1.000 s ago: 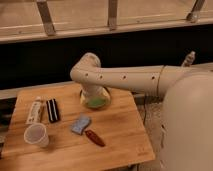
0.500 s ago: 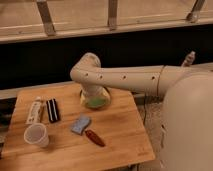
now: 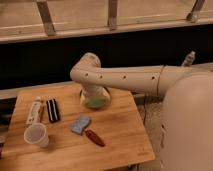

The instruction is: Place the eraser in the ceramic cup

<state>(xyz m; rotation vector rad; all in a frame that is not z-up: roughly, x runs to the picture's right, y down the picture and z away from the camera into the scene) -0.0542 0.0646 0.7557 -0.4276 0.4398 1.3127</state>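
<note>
No change vs. earlier frames. Gripper (image 3: 94,93) hangs over green bowl (image 3: 98,104); its state cannot be told. Eraser (image 3: 52,110) lies on table (image 3: 120,135), well left of gripper; ceramic cup (image 3: 36,135) stands left-front. Task not begun: grasp and transfer remain.

Table (image 3: 117,137) bears eraser (image 3: 52,110), cup (image 3: 37,135), bowl (image 3: 100,103); hand (image 3: 93,94) at bowl.

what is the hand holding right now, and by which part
Cannot be told: the hand sits at the green bowl, hidden by the arm. The eraser lies free on the table, so not that.
</note>
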